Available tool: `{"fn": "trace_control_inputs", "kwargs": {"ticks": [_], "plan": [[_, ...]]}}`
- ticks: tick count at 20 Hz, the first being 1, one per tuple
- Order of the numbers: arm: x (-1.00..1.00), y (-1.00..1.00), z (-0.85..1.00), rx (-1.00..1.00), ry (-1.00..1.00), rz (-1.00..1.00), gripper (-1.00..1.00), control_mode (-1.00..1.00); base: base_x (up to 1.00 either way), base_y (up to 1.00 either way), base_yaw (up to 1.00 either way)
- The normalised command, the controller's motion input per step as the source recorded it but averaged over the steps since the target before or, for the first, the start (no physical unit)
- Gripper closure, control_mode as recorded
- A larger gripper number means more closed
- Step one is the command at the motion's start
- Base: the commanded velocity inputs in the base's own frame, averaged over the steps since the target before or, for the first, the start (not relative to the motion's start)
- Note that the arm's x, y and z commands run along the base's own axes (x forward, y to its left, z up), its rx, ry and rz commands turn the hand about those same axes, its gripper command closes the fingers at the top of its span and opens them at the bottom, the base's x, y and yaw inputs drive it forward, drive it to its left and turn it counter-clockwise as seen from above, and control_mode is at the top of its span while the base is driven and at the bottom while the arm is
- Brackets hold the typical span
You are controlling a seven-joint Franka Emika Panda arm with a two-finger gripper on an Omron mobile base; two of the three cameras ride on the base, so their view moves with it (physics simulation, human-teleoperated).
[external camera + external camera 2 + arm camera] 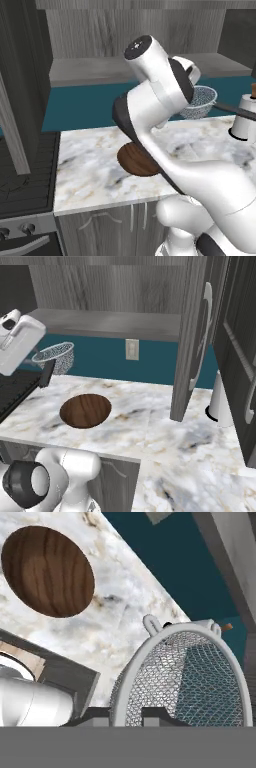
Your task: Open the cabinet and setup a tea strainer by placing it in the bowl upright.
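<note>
Carrying the tea strainer (187, 677) clamped tight in your gripper (127, 714), you hold it in the air beyond the bowl (85, 410), toward the wall. Release it off-centre or tilted and it could tip over the bowl's shallow rim.

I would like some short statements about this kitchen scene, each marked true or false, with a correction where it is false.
1. The tea strainer already lies in the bowl. False: it hangs in the air above the counter, away from the bowl.
2. The claw is shut on the strainer. True.
3. The bowl holds nothing. True.
4. The cabinet doors are closed. False: a door stands swung open over the counter.
5. The bowl is white ceramic. False: it is dark brown wood with visible grain.
</note>
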Motion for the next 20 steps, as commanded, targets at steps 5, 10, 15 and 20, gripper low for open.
{"fn": "trace_control_inputs", "kwargs": {"ticks": [5,10,15,20], "plan": [[-0.46,-0.62,-0.51,0.01,0.14,-0.02,1.00,-1.00,0.00,0.00,0.00],[0.00,-0.14,-0.43,0.17,0.03,0.05,1.00,-1.00,0.00,0.00,0.00],[0.00,0.00,-0.44,0.11,0.04,0.06,1.00,-1.00,0.00,0.00,0.00],[0.05,0.00,-0.52,0.07,0.09,0.05,1.00,-1.00,0.00,0.00,0.00]]}}
